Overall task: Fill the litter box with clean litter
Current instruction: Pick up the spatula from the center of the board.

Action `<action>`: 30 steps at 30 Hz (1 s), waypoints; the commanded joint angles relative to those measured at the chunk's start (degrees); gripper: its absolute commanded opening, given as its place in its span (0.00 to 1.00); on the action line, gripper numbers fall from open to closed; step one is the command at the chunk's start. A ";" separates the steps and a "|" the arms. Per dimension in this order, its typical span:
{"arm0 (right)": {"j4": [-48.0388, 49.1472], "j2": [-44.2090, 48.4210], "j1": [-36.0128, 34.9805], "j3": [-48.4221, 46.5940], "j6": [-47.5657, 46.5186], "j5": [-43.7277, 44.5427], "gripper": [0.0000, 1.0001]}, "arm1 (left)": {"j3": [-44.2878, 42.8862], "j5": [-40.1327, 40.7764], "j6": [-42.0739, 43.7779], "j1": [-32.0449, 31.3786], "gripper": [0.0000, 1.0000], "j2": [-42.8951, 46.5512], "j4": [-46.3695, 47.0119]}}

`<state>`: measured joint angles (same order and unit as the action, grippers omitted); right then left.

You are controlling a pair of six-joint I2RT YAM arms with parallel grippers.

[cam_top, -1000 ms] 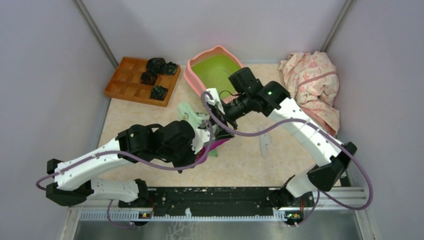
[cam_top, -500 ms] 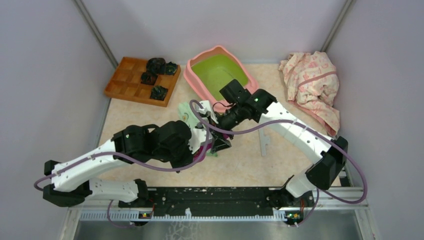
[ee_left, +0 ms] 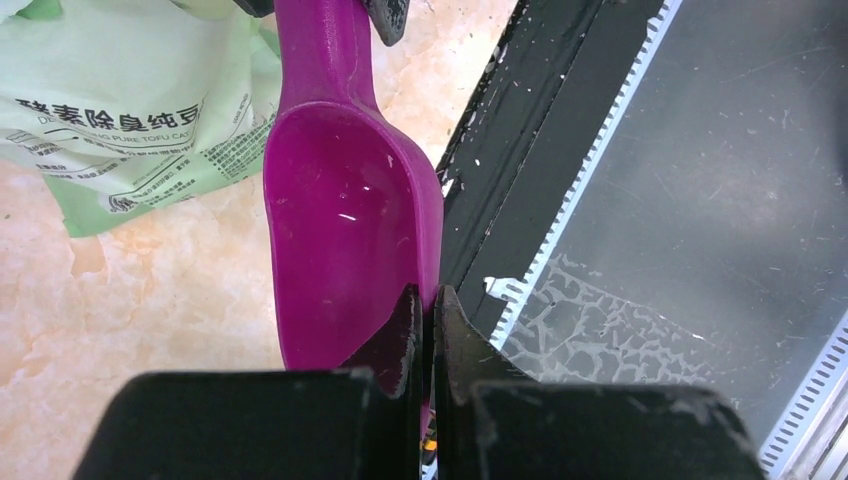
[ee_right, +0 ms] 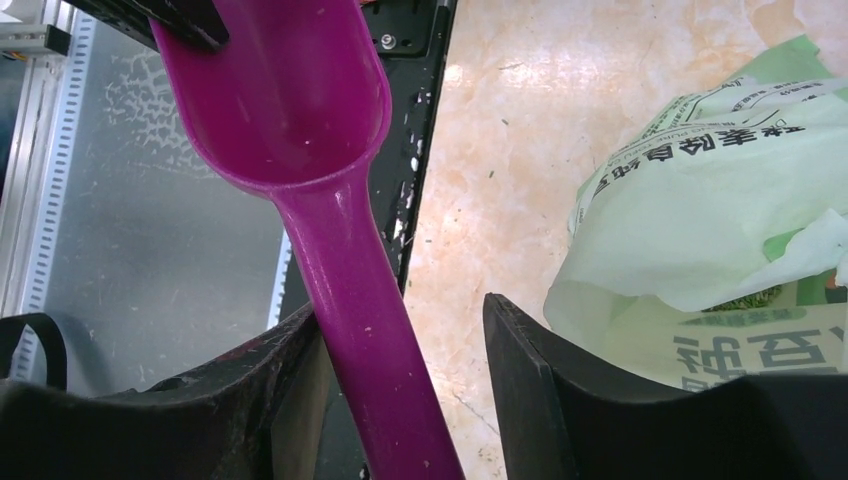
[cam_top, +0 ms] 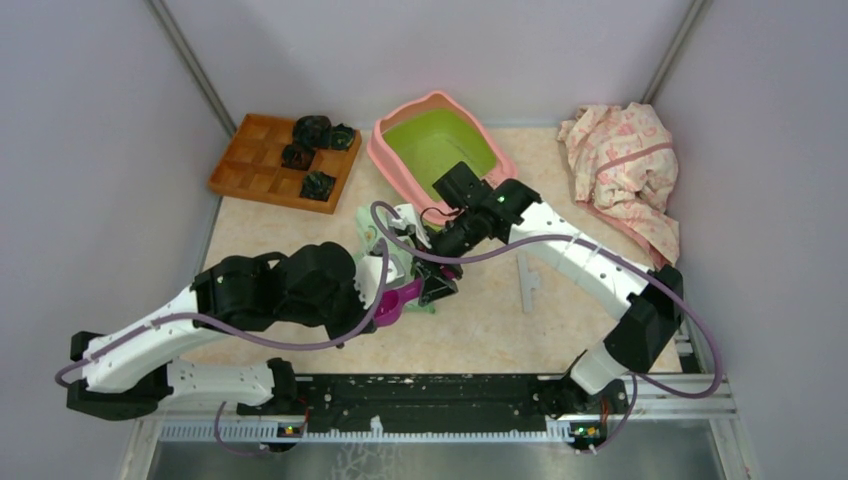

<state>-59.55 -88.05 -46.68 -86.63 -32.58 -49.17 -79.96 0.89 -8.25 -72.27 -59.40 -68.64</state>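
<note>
From where I stand, the pale marbled tabletop (cam_top: pixel 480 320) carries everything. At its far side sits the rounded lime-green plastic litter box (cam_top: pixel 385 160) with its pink rim. Its basin looks bare from above, and it is just behind the spot where the two arms meet.

Near the middle lies the pale green printed plastic bag (ee_right: pixel 700 170), slumped and crumpled. I'd judge it soft and shapeless, likely to sag if taken by a loose fold, so it is better steadied at the mouth than lifted.

Just beside the bag hangs the magenta plastic scoop (ee_left: pixel 340 230), empty. It looks stiff and light, and glossy enough to be slippery. The left tool (ee_left: pixel 425 300) is clamped on the thin edge of the scoop's bowl, a narrow pinch that I would not trust under load. The right tool (ee_right: pixel 400 310) has its jaws apart on either side of the scoop's handle, one finger close against it and the other clear, so it is not gripping. The long, thick handle seems the sound place to take hold, about midway along.

Smallest is the litter (ee_right: pixel 745 298), a dark speckled patch at a fold of the bag. The granules are loose and would probably roll off a tilted scoop, so the bowl should stay level.
</note>
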 commanded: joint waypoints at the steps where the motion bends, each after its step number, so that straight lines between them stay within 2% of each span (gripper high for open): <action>1: 1.34 1.14 0.77 0.19 -0.99 -2.46 0.54 | -0.47 0.99 0.52 -0.27 0.00 1.77 0.88; 2: 1.30 1.28 0.87 0.23 -0.96 -2.63 0.52 | -0.46 1.21 0.52 -0.32 0.00 1.96 0.88; 7: 1.36 1.73 1.44 0.46 -0.91 -4.36 0.29 | -0.15 2.66 0.43 -0.24 0.00 2.69 0.40; 11: 1.68 2.14 1.85 0.94 -0.55 -5.87 0.23 | -0.10 4.11 0.17 -0.29 0.00 2.93 0.02; 12: 1.98 2.41 1.93 1.28 -0.25 -6.04 0.23 | -0.10 4.36 0.17 -0.26 0.00 2.93 0.00; 17: 3.99 4.50 2.14 3.66 0.99 -5.33 0.49 | -0.26 4.54 0.16 -0.31 0.00 2.82 -0.05; 19: 4.62 5.43 2.48 4.36 1.21 -5.61 0.52 | -0.20 4.62 0.12 -0.24 0.00 2.85 -0.13; 26: 6.47 7.00 3.51 5.76 1.64 -7.00 0.53 | 0.10 4.78 -0.03 -0.24 0.00 2.95 -0.18; 30: 7.01 6.00 3.53 5.23 1.81 -8.67 0.49 | 0.31 4.51 0.16 -0.26 0.00 2.20 0.06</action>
<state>-54.98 -83.50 -43.33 -80.88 -31.22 -54.11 -79.79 3.88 -7.49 -72.62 -57.04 -69.10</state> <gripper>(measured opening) 0.514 0.025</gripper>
